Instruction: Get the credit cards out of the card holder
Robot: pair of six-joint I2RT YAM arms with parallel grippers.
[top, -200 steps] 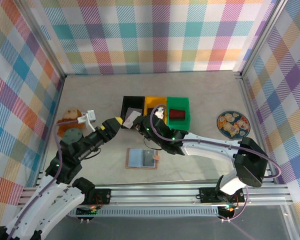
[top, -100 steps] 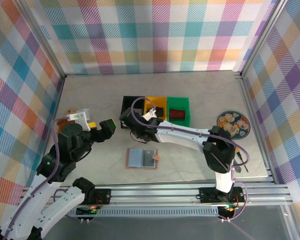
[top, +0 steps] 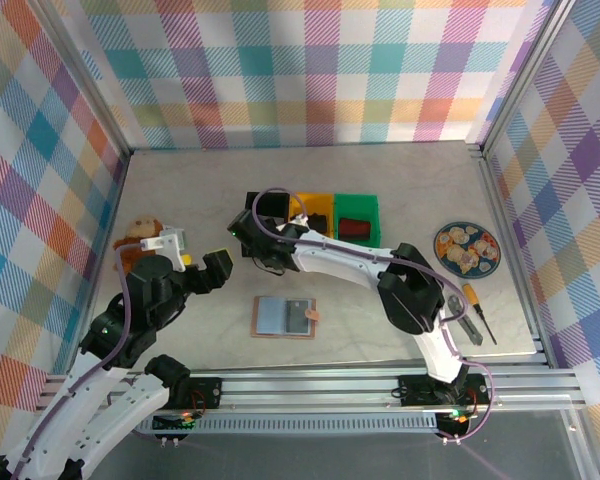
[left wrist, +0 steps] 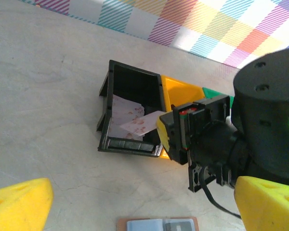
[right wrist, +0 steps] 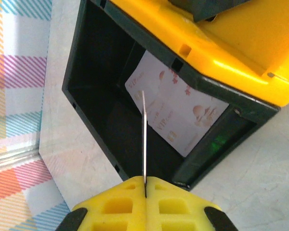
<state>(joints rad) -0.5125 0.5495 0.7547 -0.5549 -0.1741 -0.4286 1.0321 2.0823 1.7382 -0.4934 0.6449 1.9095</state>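
The card holder [top: 284, 318] lies open on the table, pale blue inside, with a grey card [top: 298, 312] in its right half; its top edge shows in the left wrist view [left wrist: 159, 224]. My right gripper [right wrist: 145, 185] is shut on a credit card [right wrist: 144, 139] seen edge-on, held above the black bin [right wrist: 94, 103]. Another pale card [right wrist: 183, 113] lies in that bin. From above, the right gripper [top: 248, 234] hovers at the black bin's [top: 270, 206] near left corner. My left gripper [left wrist: 143, 204] is open and empty, left of the holder [top: 213, 269].
A yellow bin [top: 311, 209] and a green bin [top: 359, 238] holding a dark red item [top: 355, 227] adjoin the black one. A patterned plate [top: 467, 247] and a screwdriver [top: 477, 310] sit at the right. A brown soft toy [top: 133, 242] lies at the left.
My right gripper has lowered the card over the black bin. The left arm has drawn back toward the left and its jaws have widened slightly.
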